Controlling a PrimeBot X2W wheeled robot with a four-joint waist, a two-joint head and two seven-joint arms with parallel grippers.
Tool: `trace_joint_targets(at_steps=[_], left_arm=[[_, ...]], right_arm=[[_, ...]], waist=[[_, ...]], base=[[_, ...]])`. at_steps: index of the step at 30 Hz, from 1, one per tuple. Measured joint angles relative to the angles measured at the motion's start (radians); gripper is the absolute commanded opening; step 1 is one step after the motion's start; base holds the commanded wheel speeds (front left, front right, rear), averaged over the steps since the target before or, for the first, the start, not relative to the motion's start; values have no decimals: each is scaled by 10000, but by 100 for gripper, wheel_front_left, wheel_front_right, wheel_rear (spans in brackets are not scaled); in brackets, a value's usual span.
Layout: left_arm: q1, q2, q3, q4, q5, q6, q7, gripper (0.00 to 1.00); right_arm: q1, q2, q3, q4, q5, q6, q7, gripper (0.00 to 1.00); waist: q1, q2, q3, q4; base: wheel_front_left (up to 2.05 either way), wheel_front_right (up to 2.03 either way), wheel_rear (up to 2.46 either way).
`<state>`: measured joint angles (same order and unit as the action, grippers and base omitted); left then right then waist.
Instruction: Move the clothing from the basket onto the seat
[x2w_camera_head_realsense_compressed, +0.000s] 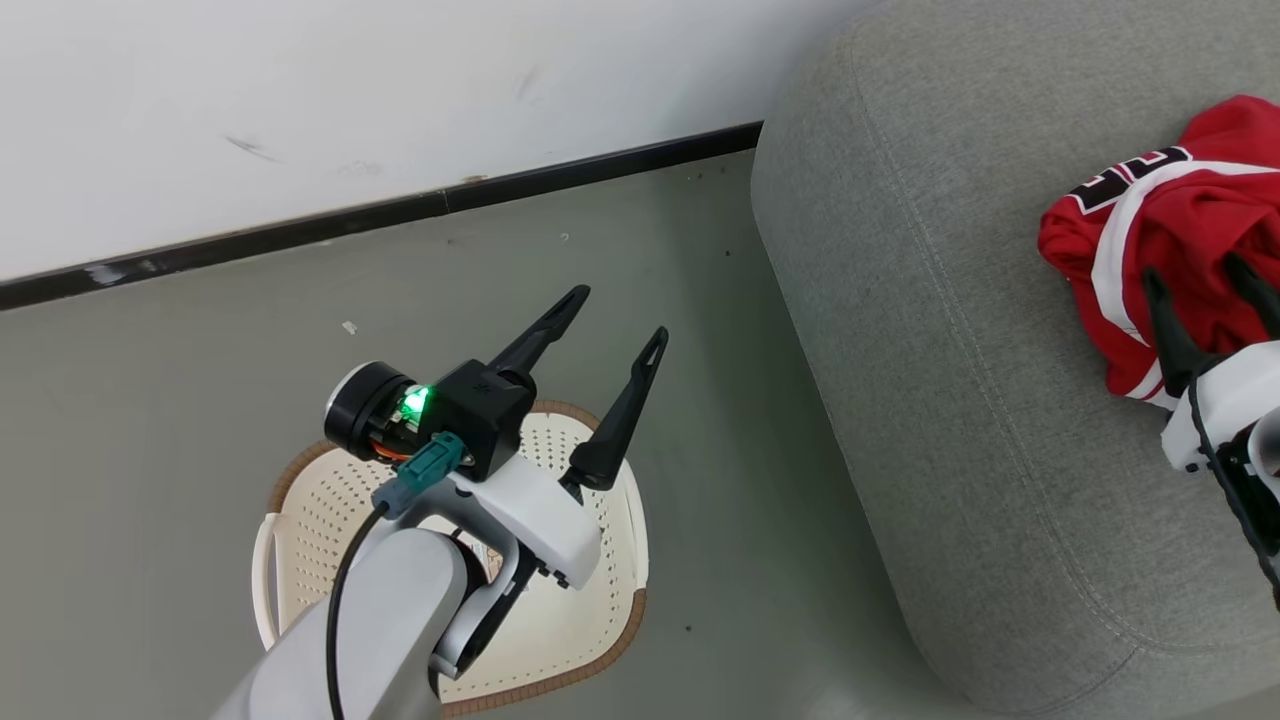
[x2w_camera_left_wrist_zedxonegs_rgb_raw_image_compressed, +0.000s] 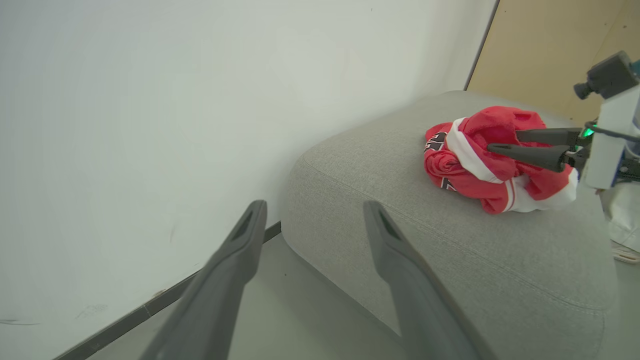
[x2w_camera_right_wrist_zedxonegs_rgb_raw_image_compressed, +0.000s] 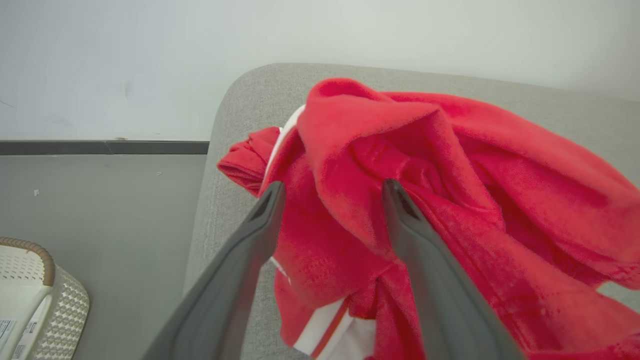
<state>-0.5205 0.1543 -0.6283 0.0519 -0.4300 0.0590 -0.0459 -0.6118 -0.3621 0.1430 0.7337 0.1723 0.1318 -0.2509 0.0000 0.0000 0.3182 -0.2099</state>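
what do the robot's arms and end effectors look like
Its left arm: pale grey, white wrist shell, black block with green light, teal plug, black cable. The left end effector and right end effector: two long dark tapering fingers each.

Bright, even, diffuse indoor light in all three views; no hard shadows. The white wall (x2w_camera_head_realsense_compressed: 300, 100) appears slightly washed out. A faint soft shadow lies on the floor (x2w_camera_head_realsense_compressed: 790, 500) beside the seat (x2w_camera_head_realsense_compressed: 950, 350). The red clothing (x2w_camera_right_wrist_zedxonegs_rgb_raw_image_compressed: 450, 150) is saturated, its folds gently shaded. In both wrist views the near fingers (x2w_camera_left_wrist_zedxonegs_rgb_raw_image_compressed: 215, 300) are blurred, swelling toward the bottom edge. A green indicator light (x2w_camera_head_realsense_compressed: 415, 402) glows.
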Motion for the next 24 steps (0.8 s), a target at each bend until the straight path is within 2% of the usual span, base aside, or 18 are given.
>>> trace_joint_targets(at_steps=[6,13,16,24], left_arm=[[383,54,349,240,-211,107,-278,100],[891,109,894,541,-491,456,-704,100],[1476,232,1480,807,-717,817,-1110,100],[2546,481,2600,1158,-1131,1478,-1672,100]], right_arm=[[618,376,-585,-1264,-46,0,-2,100],[1391,637,-1103,-2625,-529,0,-4,100],[1765,1014,-1164,-3584,-830,0,-12,100],[2227,1816,-756,-4387,-1126,0,-13,100]], waist=[[0,0,-246,-87],[0,0,-643,-155],[0,0,-1042,-128],[0,0,-1599,137]], base=[[0,0,0],[0,0,0],[0,0,0],[0,0,0]])
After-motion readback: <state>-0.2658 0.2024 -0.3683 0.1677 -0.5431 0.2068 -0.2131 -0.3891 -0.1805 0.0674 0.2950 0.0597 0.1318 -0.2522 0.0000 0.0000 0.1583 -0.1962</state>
